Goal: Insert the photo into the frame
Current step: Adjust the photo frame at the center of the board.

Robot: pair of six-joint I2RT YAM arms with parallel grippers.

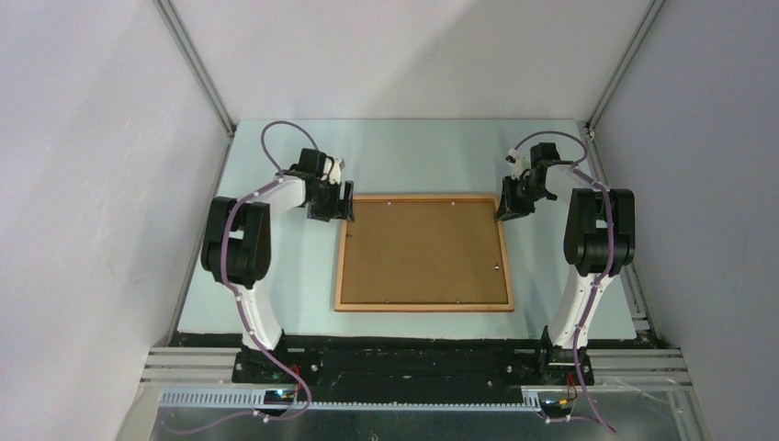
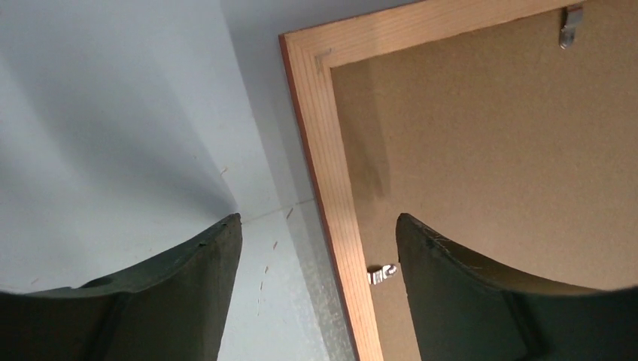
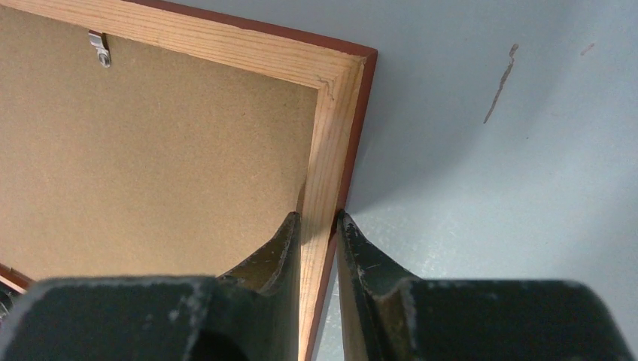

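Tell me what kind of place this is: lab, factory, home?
Most likely a lab robot test cell: plain white panel walls on aluminium extrusion posts, the left arm and right arm bolted to a base rail, and a pale table holding a face-down picture frame.

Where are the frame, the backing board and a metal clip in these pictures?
frame (image 1: 423,306): top view, on its near rail.
backing board (image 1: 423,248): top view, middle of the brown panel.
metal clip (image 2: 571,25): left wrist view, on the silver tab.
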